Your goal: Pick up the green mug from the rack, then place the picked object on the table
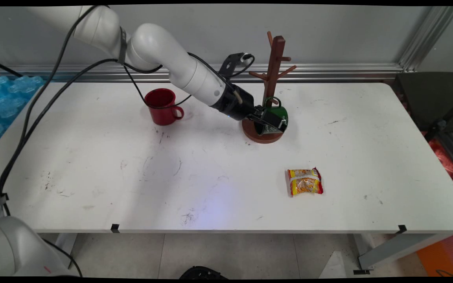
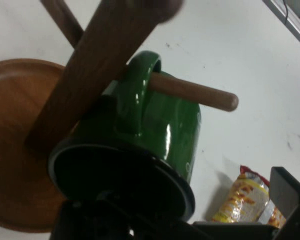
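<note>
The claw [image 1: 266, 121] is low down by the foot of the wooden mug tree [image 1: 273, 70]; it is at the green mug [image 1: 278, 116], and the mug is right up against it; in the hand view the mug's black rim sits just above the claw's black parts, but the claw is still wide open, not squeezed on the mug; one black finger [image 2: 290, 192] shows at the right edge, away from the mug.

The green mug [image 2: 165, 132] hangs by its handle [image 2: 137, 95] on a low peg [image 2: 195, 93] of the mug tree; the peg goes through the loop of the handle and sticks out past it; the mug is tipped on its side, with its open mouth facing the claw; it hangs just over the tree's round brown base [image 1: 261, 135], which is right under the claw.

The tree's tall post [image 2: 97, 60] stands just behind the mug, touching the handle's side.

A red mug [image 1: 162, 106] stands on the white counter [image 1: 132, 177], well away on the arm's side of the claw, below the arm; its handle points toward the claw.

A yellow and red snack packet [image 1: 305, 181] lies flat on the counter, on the near side of the claw and a bit past it; in the hand view the packet [image 2: 242, 197] peeks out beside the black finger.
</note>
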`<action>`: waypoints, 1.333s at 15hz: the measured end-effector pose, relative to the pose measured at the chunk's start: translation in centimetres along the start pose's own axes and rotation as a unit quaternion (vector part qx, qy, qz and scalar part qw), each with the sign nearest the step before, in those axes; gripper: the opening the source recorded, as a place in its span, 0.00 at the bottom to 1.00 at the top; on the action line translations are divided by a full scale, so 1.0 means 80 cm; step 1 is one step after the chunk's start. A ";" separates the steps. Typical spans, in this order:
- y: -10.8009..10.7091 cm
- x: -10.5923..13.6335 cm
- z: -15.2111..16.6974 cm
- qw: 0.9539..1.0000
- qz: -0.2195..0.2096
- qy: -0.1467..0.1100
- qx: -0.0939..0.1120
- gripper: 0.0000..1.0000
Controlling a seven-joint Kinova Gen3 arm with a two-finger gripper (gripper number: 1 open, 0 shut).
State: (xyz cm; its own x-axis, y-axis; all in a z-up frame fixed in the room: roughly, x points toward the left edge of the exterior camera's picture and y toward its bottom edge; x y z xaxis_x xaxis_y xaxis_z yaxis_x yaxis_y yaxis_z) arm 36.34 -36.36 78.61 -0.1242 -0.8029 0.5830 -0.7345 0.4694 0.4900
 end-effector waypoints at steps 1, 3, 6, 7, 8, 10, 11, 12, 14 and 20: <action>-0.001 0.000 0.003 1.000 -0.004 0.002 -0.001 1.00; -0.002 0.000 0.006 1.000 -0.009 0.006 -0.003 0.00; -0.003 -0.001 0.011 1.000 -0.012 0.009 -0.005 0.00; -0.003 -0.001 0.011 1.000 -0.013 0.009 -0.006 0.00; -0.003 -0.002 0.012 1.000 -0.014 0.009 -0.006 0.00; -0.003 -0.003 0.013 1.000 -0.016 0.010 -0.006 0.00; -0.003 -0.004 0.013 1.000 -0.016 0.010 -0.007 0.00; -0.002 -0.004 0.013 1.000 -0.017 0.010 -0.008 0.00; 0.000 -0.005 0.013 1.000 -0.017 0.010 -0.011 0.00; 0.009 -0.006 0.007 1.000 -0.011 0.012 -0.023 0.00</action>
State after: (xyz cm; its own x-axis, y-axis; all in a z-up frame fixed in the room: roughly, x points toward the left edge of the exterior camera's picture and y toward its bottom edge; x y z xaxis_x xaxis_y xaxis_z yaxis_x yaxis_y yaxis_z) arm 35.50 -35.83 78.30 -0.0921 -0.8044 0.5868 -0.7055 0.4686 0.5316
